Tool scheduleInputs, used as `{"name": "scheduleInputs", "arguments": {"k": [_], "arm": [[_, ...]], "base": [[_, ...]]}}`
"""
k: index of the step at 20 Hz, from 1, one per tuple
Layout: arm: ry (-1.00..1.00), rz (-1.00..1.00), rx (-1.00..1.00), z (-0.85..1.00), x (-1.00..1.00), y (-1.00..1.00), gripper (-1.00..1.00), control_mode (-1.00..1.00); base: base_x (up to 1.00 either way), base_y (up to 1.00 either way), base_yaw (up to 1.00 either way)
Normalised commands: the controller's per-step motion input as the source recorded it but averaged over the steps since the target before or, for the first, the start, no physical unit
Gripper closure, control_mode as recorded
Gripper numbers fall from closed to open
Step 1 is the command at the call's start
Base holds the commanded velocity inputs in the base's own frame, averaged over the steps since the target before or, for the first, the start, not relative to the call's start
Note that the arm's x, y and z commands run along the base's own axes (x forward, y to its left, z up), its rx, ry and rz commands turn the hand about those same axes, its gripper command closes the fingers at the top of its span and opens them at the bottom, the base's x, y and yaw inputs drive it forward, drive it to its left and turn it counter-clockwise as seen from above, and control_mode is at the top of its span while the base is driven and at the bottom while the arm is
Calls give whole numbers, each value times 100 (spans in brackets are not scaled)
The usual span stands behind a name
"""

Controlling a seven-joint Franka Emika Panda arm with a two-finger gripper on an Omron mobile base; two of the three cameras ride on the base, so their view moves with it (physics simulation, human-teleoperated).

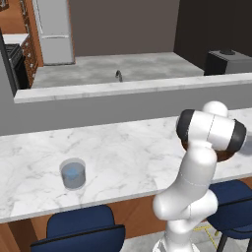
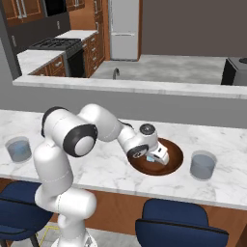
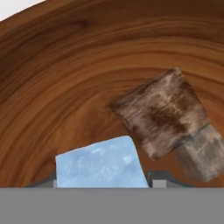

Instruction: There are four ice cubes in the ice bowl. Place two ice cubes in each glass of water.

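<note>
You have a dark reddish-brown bowl (image 3: 65, 87) with curved wood grain, and in it a pale-blue cube (image 3: 99, 164) flecked white. The two glasses (image 2: 203, 165) (image 1: 73, 173) are bluish-grey and clear. The counter (image 1: 128, 152) is white marble, grey-veined; the stools (image 2: 178, 224) are navy.

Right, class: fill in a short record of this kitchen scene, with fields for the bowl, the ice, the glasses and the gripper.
Bowl: ice bowl, brown, on the marble counter, between the two glasses
Ice: one pale-blue ice cube between the fingertips; a translucent cube beside it looks brownish
Glasses: left glass and right glass, upright, ice inside not discernible
Gripper: gripper down in the bowl, jaws either side of the pale-blue cube; grip not certain
</note>
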Motion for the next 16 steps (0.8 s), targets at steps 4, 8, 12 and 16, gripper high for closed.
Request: {"name": "scheduleInputs", "arguments": {"k": [4, 8, 12, 16], "arm": [[-13, -1, 0, -17, 0, 0, 100, -100], [-10, -2, 2, -2, -1, 0, 100, -100], [-4, -1, 8, 49, -14, 0, 100, -100], [0, 0, 2, 100, -39, 0, 100, -100]], "base": [[0, 0, 0], [0, 0, 0], [0, 0, 0], [0, 0, 0]]}}
